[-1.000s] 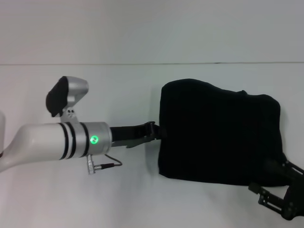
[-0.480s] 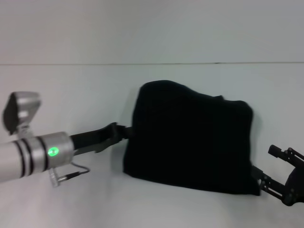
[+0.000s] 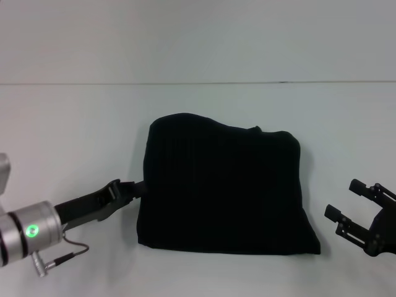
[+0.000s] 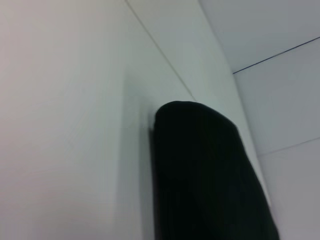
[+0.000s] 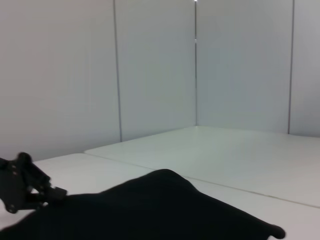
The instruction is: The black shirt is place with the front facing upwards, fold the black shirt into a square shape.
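The black shirt [image 3: 223,192] lay folded into a rough square near the middle of the white table [image 3: 74,124], no lettering showing. My left gripper [image 3: 137,188] reached in low from the left, its tip touching the shirt's left edge; its fingers were nearly closed, pinching the cloth. My right gripper [image 3: 349,207] sat off the shirt's lower right corner, near it but apart, fingers spread wide and holding nothing. From my right wrist, the shirt [image 5: 150,210] showed as a low dark mound.
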You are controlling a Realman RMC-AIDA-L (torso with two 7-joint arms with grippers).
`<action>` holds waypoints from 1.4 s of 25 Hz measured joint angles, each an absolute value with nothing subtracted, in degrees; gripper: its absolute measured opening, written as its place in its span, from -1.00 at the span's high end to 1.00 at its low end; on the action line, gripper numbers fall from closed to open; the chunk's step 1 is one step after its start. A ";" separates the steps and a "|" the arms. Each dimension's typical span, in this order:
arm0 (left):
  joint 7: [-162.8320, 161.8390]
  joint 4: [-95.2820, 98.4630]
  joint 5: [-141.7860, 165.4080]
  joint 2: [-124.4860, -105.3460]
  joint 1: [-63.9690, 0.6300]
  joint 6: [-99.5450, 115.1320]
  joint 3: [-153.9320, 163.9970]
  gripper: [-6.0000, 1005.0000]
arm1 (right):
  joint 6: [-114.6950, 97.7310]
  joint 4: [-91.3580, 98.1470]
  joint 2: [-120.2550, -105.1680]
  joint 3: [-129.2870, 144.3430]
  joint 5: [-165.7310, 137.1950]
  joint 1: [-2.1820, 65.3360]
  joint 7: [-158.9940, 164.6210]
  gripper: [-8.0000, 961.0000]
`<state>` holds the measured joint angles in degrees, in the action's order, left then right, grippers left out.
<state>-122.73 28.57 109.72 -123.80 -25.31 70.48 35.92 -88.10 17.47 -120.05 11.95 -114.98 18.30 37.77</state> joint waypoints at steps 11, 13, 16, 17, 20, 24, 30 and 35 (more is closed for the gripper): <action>-117.91 28.05 109.83 -123.96 -23.96 74.96 32.79 0.84 | -87.07 15.92 -120.06 11.95 -113.99 18.61 35.98 -0.62; -117.86 27.87 109.83 -124.00 -23.99 74.99 32.97 0.83 | -87.03 15.78 -120.06 11.95 -113.98 18.63 35.97 -0.62; -117.62 27.67 109.83 -124.01 -23.98 75.11 32.58 0.82 | -87.01 15.71 -120.06 11.95 -113.98 18.65 35.96 -0.62; -116.99 27.68 109.83 -124.01 -23.90 75.40 32.29 0.82 | -87.00 15.66 -120.05 11.95 -113.98 18.67 35.95 -0.62; -115.03 28.06 109.83 -123.85 -23.62 76.70 32.02 0.81 | -87.00 15.59 -120.05 11.95 -113.99 18.76 35.94 -0.62; -111.36 30.53 109.87 -123.63 -22.59 77.50 32.13 0.59 | -87.17 15.53 -120.05 12.06 -113.99 18.83 35.68 -0.62; -86.43 38.27 110.17 -124.26 -19.90 84.34 31.13 0.17 | -88.02 15.38 -120.05 12.37 -114.08 18.98 34.89 -0.62; -66.02 38.65 109.70 -124.29 -19.26 88.54 29.90 -0.23 | -89.20 15.34 -120.07 13.01 -114.39 19.33 34.27 -0.62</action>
<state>-66.02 38.65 109.70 -124.29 -19.26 88.54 29.90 -89.20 15.34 -120.07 13.01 -114.39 19.33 34.27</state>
